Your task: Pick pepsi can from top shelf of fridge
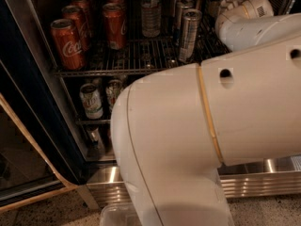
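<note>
Grasp phase of the pick, with the grasp not yet confirmed. Your gripper (233,7) sits inside the fridge (108,179), at the right end of the top shelf (141,55) and close above its wires. Only its white housing shows, so you cannot tell whether it is released, clenched or grasping anything. The pepsi can cannot be made out in this view. Judging by where the arm (211,126) is aimed, it probably stands beside or beyond the gripper, hidden by the white housing. The top shelf holds upright cans in files running front to back. The slim silver cans (189,34) stand just left of the gripper, and the red Coca-Cola cans (68,44) stand well to its left, the front one at the rail. Below the gripper and to its left, a lower rack (91,122) carries pale cans with green markings (91,100). The next move calls for you to confirm that the dark navy can, not a silver or red one, lies between the jaws. You then close on it squarely, lift it clear of the wire grid and draw it straight out. The main risk, as a judgement, is the wrist brushing the tall slim cans nearby, which look easy to topple.
</note>
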Controlling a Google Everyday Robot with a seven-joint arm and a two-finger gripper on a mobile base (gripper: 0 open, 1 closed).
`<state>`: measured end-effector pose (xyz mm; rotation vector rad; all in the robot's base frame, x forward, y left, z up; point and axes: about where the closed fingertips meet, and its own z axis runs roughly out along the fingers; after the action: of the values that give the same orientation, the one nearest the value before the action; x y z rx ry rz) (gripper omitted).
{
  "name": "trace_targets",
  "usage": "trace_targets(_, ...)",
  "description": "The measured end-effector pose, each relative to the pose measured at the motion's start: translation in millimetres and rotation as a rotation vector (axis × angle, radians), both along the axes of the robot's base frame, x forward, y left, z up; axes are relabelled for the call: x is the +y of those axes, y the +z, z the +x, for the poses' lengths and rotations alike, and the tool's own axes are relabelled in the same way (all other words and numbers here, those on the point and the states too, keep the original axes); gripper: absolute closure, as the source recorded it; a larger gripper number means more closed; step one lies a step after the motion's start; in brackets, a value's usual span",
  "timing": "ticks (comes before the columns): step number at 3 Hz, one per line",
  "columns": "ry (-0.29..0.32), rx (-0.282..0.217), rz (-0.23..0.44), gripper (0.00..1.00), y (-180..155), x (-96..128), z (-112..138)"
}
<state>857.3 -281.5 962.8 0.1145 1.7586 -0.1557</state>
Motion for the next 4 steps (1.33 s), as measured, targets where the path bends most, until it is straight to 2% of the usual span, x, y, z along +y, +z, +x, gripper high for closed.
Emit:
trace_targets(1, 0.0, 0.0, 0.0, 1.0, 0.0, 0.0, 0.0)
trace_targets(2, -0.001, 0.009, 0.005, 1.0, 1.6, -0.6, -4.3)
trace_targets(4, -0.001, -0.035, 0.0, 1.0, 27.5, 0.8, -24.0)
